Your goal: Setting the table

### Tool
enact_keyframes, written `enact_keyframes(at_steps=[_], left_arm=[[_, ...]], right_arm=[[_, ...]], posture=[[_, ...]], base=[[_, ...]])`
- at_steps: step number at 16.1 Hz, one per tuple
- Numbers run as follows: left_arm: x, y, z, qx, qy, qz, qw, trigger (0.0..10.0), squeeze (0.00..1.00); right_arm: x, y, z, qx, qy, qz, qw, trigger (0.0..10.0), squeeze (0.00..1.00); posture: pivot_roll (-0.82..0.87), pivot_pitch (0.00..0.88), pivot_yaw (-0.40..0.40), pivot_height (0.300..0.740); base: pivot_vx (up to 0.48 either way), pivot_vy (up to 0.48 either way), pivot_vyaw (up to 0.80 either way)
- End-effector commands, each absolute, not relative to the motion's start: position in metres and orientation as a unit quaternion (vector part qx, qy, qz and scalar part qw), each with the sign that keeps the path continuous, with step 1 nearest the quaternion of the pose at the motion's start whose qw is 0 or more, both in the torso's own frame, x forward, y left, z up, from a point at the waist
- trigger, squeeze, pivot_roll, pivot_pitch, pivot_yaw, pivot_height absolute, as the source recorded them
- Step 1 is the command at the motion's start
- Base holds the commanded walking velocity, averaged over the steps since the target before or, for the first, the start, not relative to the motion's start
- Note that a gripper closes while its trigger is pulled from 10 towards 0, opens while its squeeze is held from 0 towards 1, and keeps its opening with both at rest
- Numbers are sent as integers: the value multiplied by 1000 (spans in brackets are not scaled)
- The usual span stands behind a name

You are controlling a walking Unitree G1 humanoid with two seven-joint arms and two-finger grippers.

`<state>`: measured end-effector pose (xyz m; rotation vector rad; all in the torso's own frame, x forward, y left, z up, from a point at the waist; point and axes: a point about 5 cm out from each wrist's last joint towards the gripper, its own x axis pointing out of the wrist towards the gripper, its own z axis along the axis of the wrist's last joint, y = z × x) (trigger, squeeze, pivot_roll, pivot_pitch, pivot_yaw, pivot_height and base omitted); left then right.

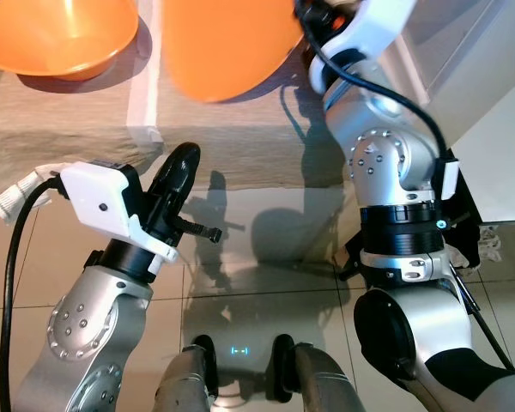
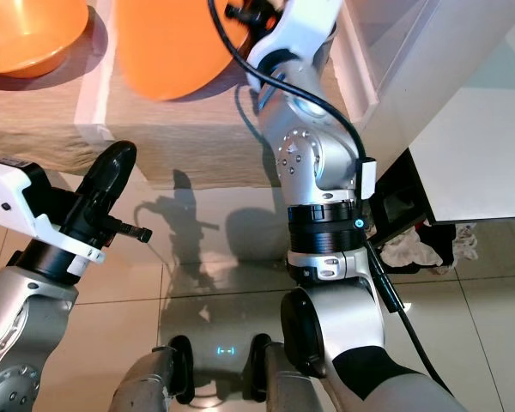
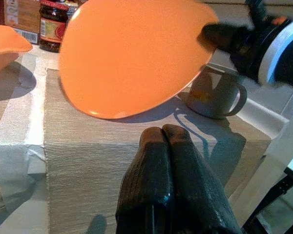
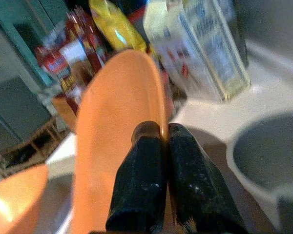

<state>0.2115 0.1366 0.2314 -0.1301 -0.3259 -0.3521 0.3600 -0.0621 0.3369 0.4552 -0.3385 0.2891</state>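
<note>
My right gripper (image 4: 158, 134) is clenched on the rim of a smooth orange plate (image 4: 122, 131), one black finger on each face, and holds it tilted in the air above the worktop (image 3: 136, 151). That plate is round and shallow, matte plastic by the look of it.

Just past the right gripper, on its far side from the plate, stands one grey mug (image 3: 217, 92) with a looped handle, resting on the woven beige placemat that covers the worktop. Beyond the plate I count one cereal-type box (image 4: 205, 48), one yellow packet (image 4: 115, 24) and some red-labelled packages, all blurred.

My left gripper (image 3: 172, 161) hangs low in front of the worktop edge, its two glossy black fingers pressed together with nothing between them. Ahead of it, on the side away from the right gripper, sits one orange bowl (image 1: 60, 39), deep and rounded, on the worktop. A dark jar with a label (image 3: 51, 27) stands beyond it. That makes two orange dishes in all.
</note>
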Motion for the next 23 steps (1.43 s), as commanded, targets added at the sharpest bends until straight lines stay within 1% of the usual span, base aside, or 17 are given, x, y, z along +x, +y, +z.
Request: enact_keyframes(at_steps=[1, 6, 8, 10, 11, 15, 16, 17, 18, 19, 20, 21, 22, 23], left_arm=[[210, 136, 232, -67, -165, -180, 967, 10000, 0], [215, 135, 233, -71, -171, -186, 965, 10000, 0], [216, 136, 233, -73, -171, -185, 965, 10000, 0], [222, 139, 230, -115, -170, -175, 963, 10000, 0], [224, 139, 229, -129, -170, -173, 961, 10000, 0], [247, 140, 227, -263, -161, -165, 937, 10000, 0], [262, 144, 228, -325, -160, -159, 919, 10000, 0], [266, 145, 228, -341, -160, -158, 913, 10000, 0], [281, 148, 233, -403, -164, -162, 886, 10000, 0], [283, 148, 235, -414, -166, -166, 879, 10000, 820], [287, 148, 247, -458, -188, -181, 850, 10000, 1000], [289, 149, 260, -498, -211, -200, 817, 10000, 1000], [286, 148, 274, -518, -234, -234, 789, 10000, 1000], [283, 149, 283, -530, -247, -253, 771, 10000, 1000]], right_arm=[[354, -66, 344, 217, -198, 139, 946, 0, 0], [346, -76, 356, 228, -249, 130, 932, 0, 0], [347, -77, 357, 263, -241, 136, 924, 0, 0], [349, -83, 359, 312, -237, 138, 910, 0, 0], [349, -85, 361, 317, -240, 138, 907, 0, 0], [352, -107, 374, 363, -264, 135, 884, 0, 0], [352, -114, 379, 388, -270, 138, 870, 0, 0], [352, -115, 380, 396, -271, 140, 866, 0, 0], [351, -119, 384, 418, -276, 150, 852, 0, 0], [351, -119, 385, 425, -276, 153, 849, 0, 0], [350, -120, 386, 440, -274, 162, 840, 0, 0], [350, -119, 385, 455, -269, 173, 831, 0, 0], [348, -117, 384, 474, -260, 196, 818, 0, 0], [347, -114, 383, 493, -253, 222, 803, 0, 0]], posture=[[-39, 242, -42, 740], [-43, 230, -33, 740], [-41, 229, -31, 740], [-44, 227, -28, 740], [-43, 226, -28, 740], [-44, 217, -27, 740], [-43, 212, -23, 740], [-43, 211, -22, 740], [-47, 208, -21, 740], [-47, 208, -21, 740], [-52, 207, -19, 740], [-54, 206, -19, 740], [-57, 205, -17, 740], [-56, 204, -15, 740]], base=[[0, 0, 0], [0, 0, 0], [0, 0, 0], [0, 0, 0], [0, 0, 0], [0, 0, 0], [0, 0, 0], [0, 0, 0], [0, 0, 0], [0, 0, 0], [0, 0, 0], [0, 0, 0], [0, 0, 0], [0, 0, 0]])
